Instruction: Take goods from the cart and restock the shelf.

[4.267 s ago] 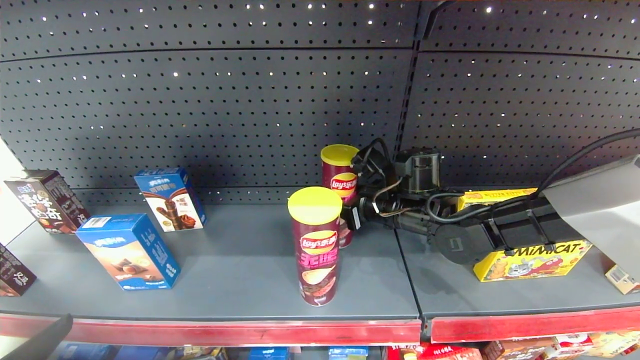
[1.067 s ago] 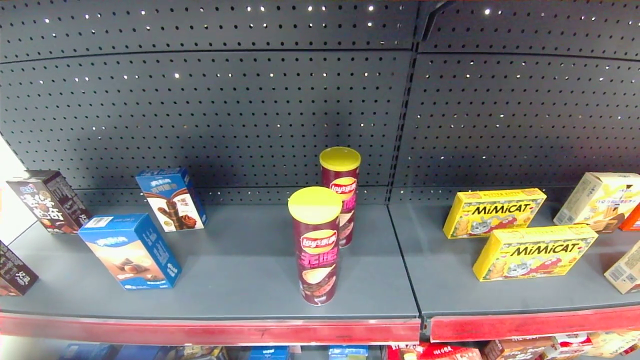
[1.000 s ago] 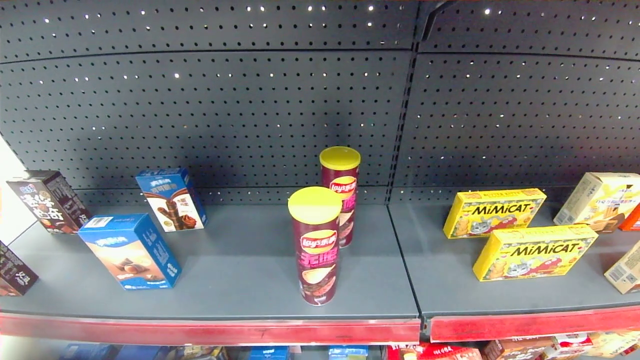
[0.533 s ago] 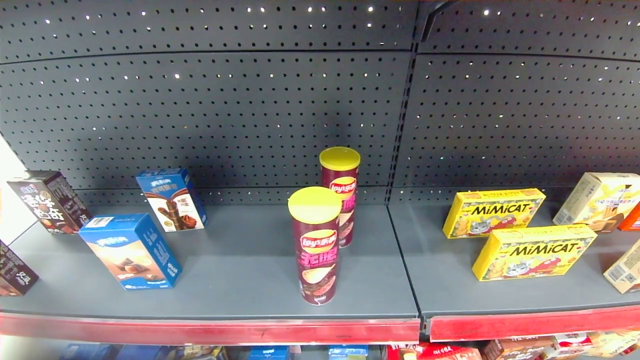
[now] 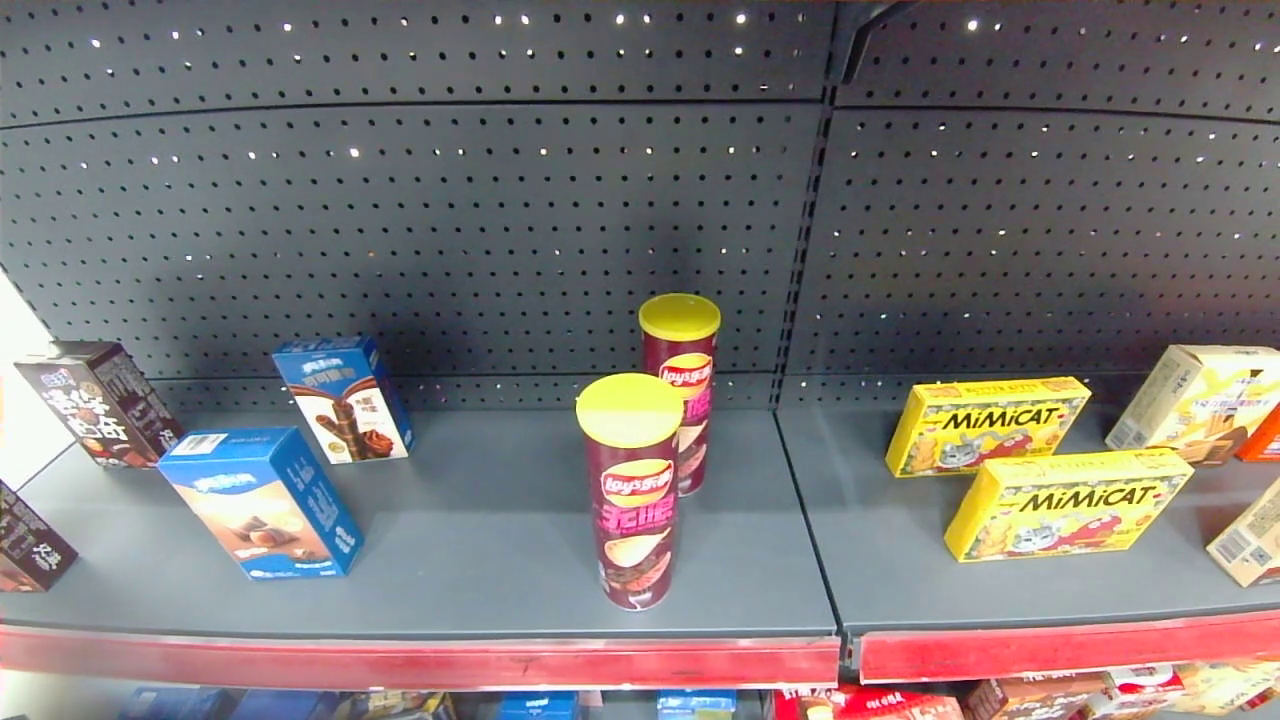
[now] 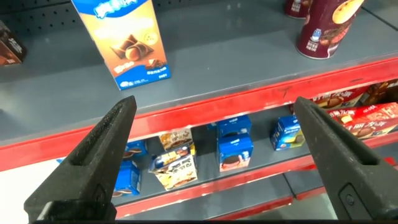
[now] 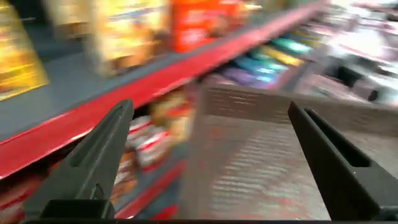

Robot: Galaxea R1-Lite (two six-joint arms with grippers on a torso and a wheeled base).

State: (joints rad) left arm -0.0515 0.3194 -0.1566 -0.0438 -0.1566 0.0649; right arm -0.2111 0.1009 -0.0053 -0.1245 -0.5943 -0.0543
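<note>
Now two chip cans [image 5: 632, 500] are standing upright on the shelf [image 5: 470, 560], labels outward. The left pincer [image 6: 214, 106] and right pincer [image 7: 210, 109] are gaping empty, the right facing the cart [image 7: 261, 155], probably for more stock.

Dark pegboard [image 5: 400, 220] behind; two blue boxes [image 5: 262, 502] on the left, two yellow boxes [image 5: 1065, 503] on the right.

Brand print on can [image 5: 633, 500], yellow box [image 5: 1065, 503]
</note>
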